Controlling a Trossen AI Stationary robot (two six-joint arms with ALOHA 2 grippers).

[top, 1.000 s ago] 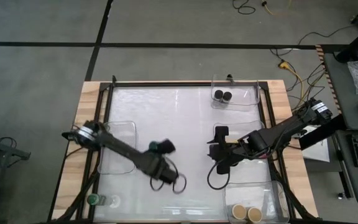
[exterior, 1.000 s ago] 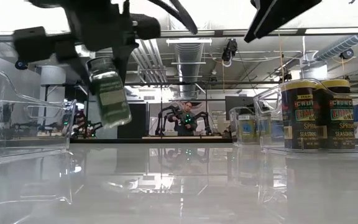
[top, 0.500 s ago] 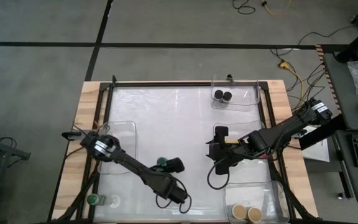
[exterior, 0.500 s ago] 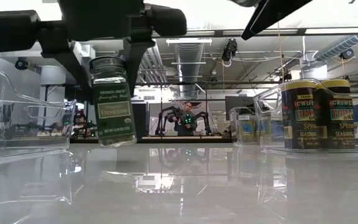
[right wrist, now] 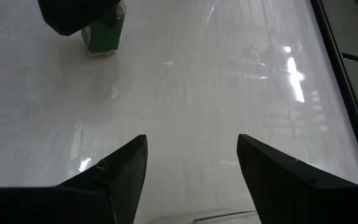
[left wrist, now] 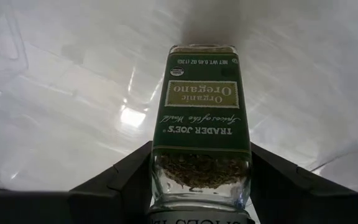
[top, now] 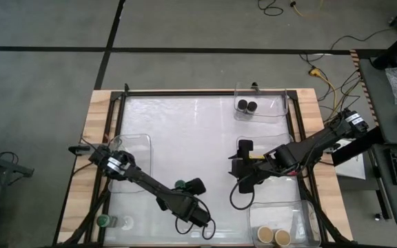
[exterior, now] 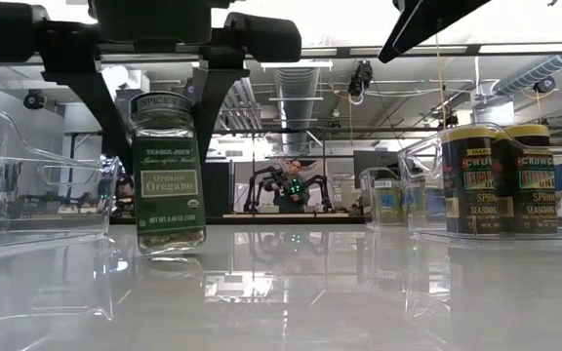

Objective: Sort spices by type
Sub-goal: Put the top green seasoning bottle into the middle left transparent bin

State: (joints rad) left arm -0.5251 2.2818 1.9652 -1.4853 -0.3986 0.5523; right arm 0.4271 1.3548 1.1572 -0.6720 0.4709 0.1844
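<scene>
Standing upright on the glossy white worktop [top: 198, 131] is a small glass oregano jar w/ green label & green lid [exterior: 168, 174], near the front edge, centre-left. Left gripper [top: 182, 186] is over it from above; its dark fingers [left wrist: 120, 180] flank the jar's lid end on both sides, but can't tell if they're clamped on it or just loose beside the glass. Jar base looks down on the surface in the low view.

Right gripper [top: 245, 147] hovers over the centre-right of the worktop, fingers [right wrist: 120, 168] apart w/ nothing between them, well apart from the oregano jar.

Other jars: two black-lidded jars [top: 247, 106] sit in a clear plastic rectangular bin [top: 276, 110] at the far edge; two tan-lidded jars [top: 274, 237] in another clear bin [top: 305, 215] at front right; a second green-lidded jar [top: 103, 221] in the clear bin at front-left corner. Low view shows two dark-labelled seasoning jars [exterior: 496, 178] in a bin on its right side.
</scene>
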